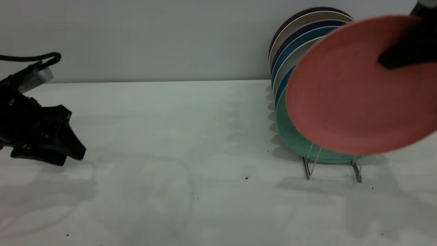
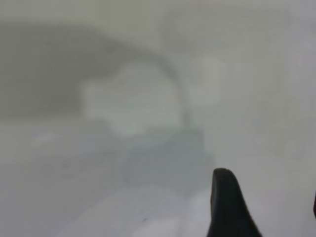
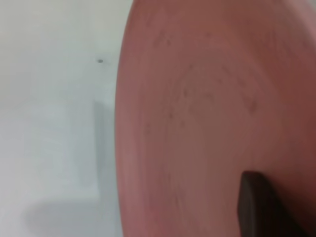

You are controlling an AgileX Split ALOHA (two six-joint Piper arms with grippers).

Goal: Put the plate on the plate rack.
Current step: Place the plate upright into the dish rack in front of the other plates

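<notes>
Plate (image 1: 355, 92) tilted in raised right hand (image 1: 392, 61)

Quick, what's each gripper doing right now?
Left gripper: moving low over the table, holding nothing; partly open.
Right gripper: shut on the plate.

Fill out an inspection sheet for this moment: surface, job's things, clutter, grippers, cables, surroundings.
Surface: pale table, a few dark specks, soft shadows.
Job's things: pink plate held in the air, tilted, in front of the stacked plates, not yet in the wire rack.
Clutter: rack already holds a green plate at the front, with blue and cream plates behind.
Grippers: right gripper shut on the pink plate's upper edge; left gripper moving low over the table's left, holding nothing.
Cables: black cable looping over the left arm.
Surroundings: plain grey wall behind.
</notes>
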